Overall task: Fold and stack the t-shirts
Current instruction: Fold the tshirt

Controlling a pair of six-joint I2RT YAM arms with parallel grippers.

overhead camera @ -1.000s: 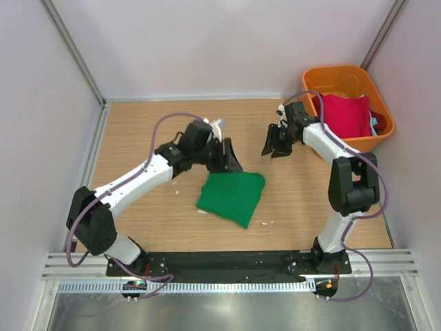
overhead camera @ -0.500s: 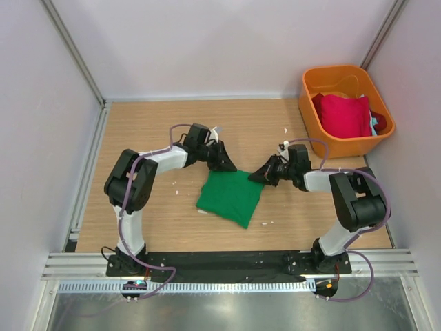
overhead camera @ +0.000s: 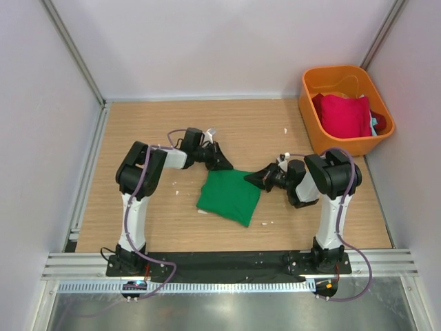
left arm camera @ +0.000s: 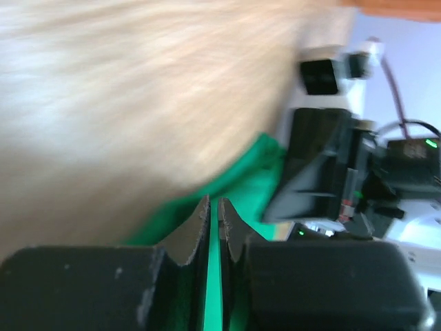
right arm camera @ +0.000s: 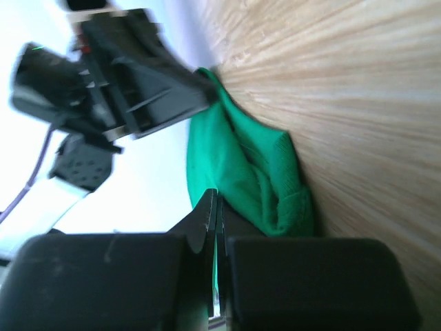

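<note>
green t-shirt (overhead camera: 229,198) lies folded on the wooden table (overhead camera: 138,124), mid-table between the two arms. left gripper (overhead camera: 224,165) sits low at the shirt's far left corner, jaws nearly together and pinching a thin sliver of green cloth. right gripper (overhead camera: 252,178) is at the far right corner, jaws pressed together with green cloth between them. red t-shirt (overhead camera: 342,115) is in the orange bin (overhead camera: 337,69) far right, with a bit of teal t-shirt (overhead camera: 374,123) beside it.

Surface (left arm camera: 138,83) blurred in left wrist view, teal t-shirt (overhead camera: 375,124) mostly hidden behind red t-shirt (overhead camera: 342,115), white specks (overhead camera: 266,223) too small to tell
</note>
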